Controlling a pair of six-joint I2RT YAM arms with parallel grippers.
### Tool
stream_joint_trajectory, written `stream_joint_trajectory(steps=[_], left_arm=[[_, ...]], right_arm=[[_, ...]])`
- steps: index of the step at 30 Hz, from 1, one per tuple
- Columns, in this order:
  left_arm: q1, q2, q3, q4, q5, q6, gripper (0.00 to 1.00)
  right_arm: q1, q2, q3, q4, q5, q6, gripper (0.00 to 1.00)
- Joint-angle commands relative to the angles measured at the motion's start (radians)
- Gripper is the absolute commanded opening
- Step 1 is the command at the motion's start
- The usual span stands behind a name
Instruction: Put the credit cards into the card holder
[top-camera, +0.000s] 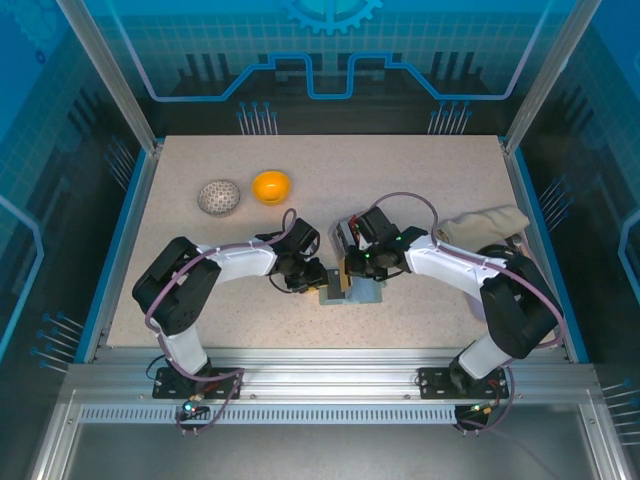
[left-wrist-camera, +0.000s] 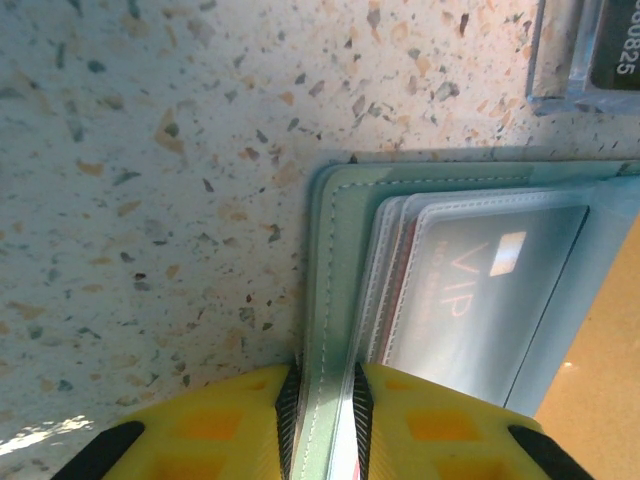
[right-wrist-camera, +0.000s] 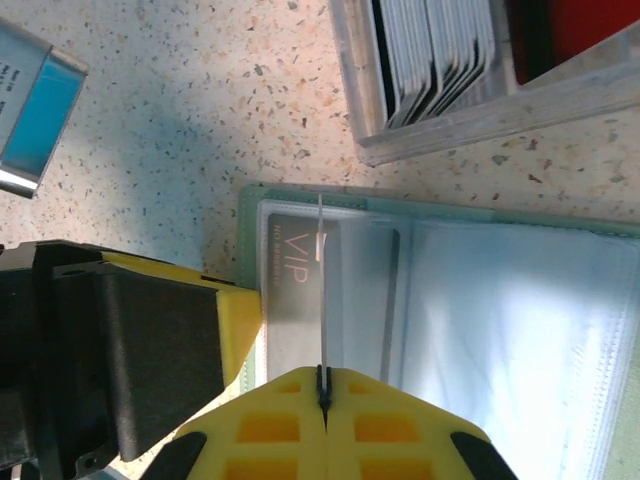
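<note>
My left jaws pinch the card holder's (left-wrist-camera: 335, 260) edge on the counter (left-wrist-camera: 150, 200), 1 VIP card (left-wrist-camera: 480, 290) already pocketed, while my right jaws clamp another card (right-wrist-camera: 322, 280) edge-on above it and more wait in a box (right-wrist-camera: 440, 60).

The left arm (top-camera: 240, 262) and right arm (top-camera: 450, 262) use black joint housings, white link covers and looped mauve cables (top-camera: 404, 196). The left pincer (left-wrist-camera: 325, 400) and right pincer (right-wrist-camera: 322, 385) carry yellow moulded fingers (left-wrist-camera: 210, 430) with recessed pockets and black ribbed pads (left-wrist-camera: 288, 400). Green indicator lights (top-camera: 371, 256) mark the right wrist.

Bright even light, soft shadows
</note>
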Motion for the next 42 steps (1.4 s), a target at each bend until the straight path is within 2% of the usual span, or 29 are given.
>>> stream_joint_trajectory(steps=[1, 12, 18, 20, 25, 28, 32, 36, 42], left_arm=[[-0.021, 0.028, -0.007, 0.035, 0.017, -0.003, 0.26], [-0.021, -0.051, -0.066, 0.057, -0.052, -0.034, 0.27], [-0.02, -0.15, -0.117, 0.046, -0.155, -0.084, 0.35], [-0.019, -0.192, -0.129, 0.017, -0.212, -0.104, 0.42], [-0.017, -0.295, -0.158, -0.055, -0.342, -0.145, 0.52], [-0.014, -0.332, -0.174, -0.062, -0.366, -0.144, 0.55], [-0.012, -0.299, -0.157, 0.011, -0.273, -0.072, 0.59], [-0.012, -0.195, -0.096, 0.06, -0.134, -0.025, 0.57], [-0.013, -0.082, -0.047, 0.061, -0.065, -0.027, 0.54]], right_arm=[[0.004, 0.021, 0.011, 0.023, -0.048, 0.015, 0.02], [0.009, 0.086, 0.039, 0.058, -0.106, 0.012, 0.02], [0.016, 0.063, 0.048, 0.084, -0.153, 0.019, 0.03], [0.017, 0.05, 0.045, 0.101, -0.174, 0.024, 0.03], [0.018, 0.002, 0.035, 0.151, -0.237, 0.038, 0.03], [0.014, -0.053, 0.034, 0.116, -0.204, 0.021, 0.03], [-0.041, -0.117, -0.037, 0.089, -0.123, 0.002, 0.03], [-0.099, -0.118, -0.148, 0.158, -0.155, -0.009, 0.03], [-0.125, -0.066, -0.224, 0.263, -0.222, 0.003, 0.03]])
